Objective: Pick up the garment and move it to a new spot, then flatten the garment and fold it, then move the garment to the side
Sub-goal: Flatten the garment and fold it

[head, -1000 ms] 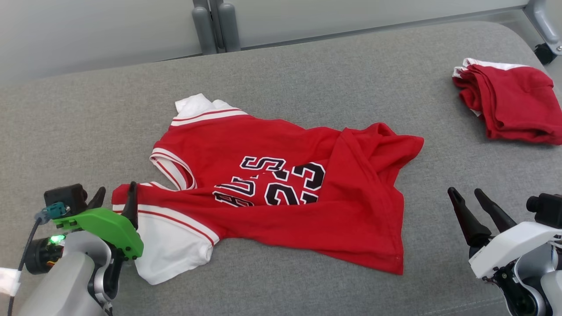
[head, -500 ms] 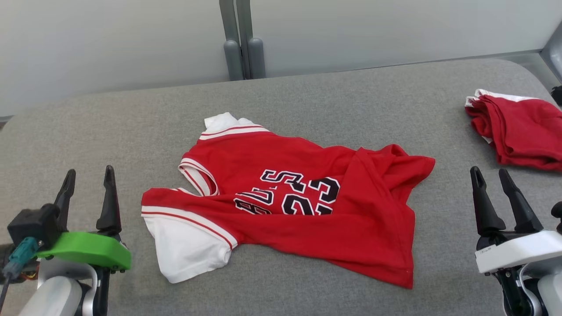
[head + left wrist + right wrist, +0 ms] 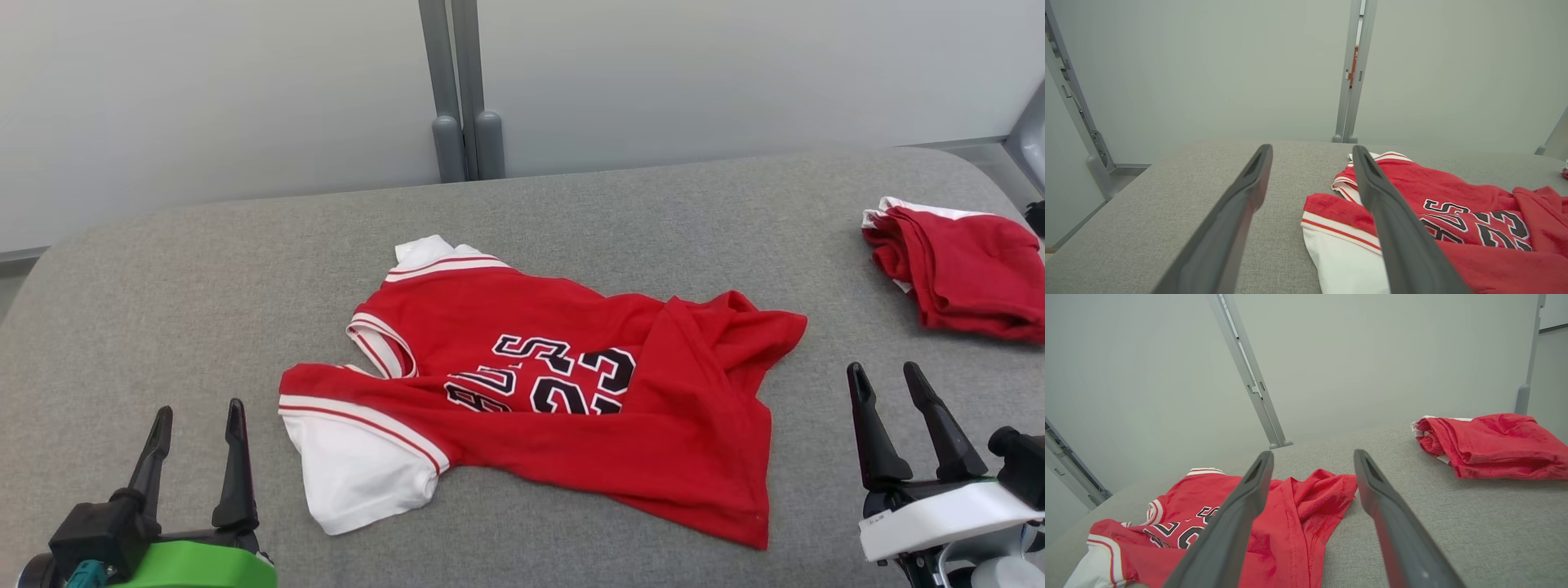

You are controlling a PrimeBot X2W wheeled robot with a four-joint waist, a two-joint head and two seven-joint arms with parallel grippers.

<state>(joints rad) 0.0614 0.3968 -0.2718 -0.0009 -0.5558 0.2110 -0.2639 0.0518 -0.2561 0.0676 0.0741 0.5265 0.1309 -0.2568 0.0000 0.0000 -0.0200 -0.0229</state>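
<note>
Between left end effector (image 3: 200, 406) and right end effector (image 3: 882, 367), both released, seemingly clear: rumpled garment (image 3: 563, 327).

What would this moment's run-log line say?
jersey: crumpled, not held | left tool: open, empty | right tool: open, empty | folded red garment: far right
</note>
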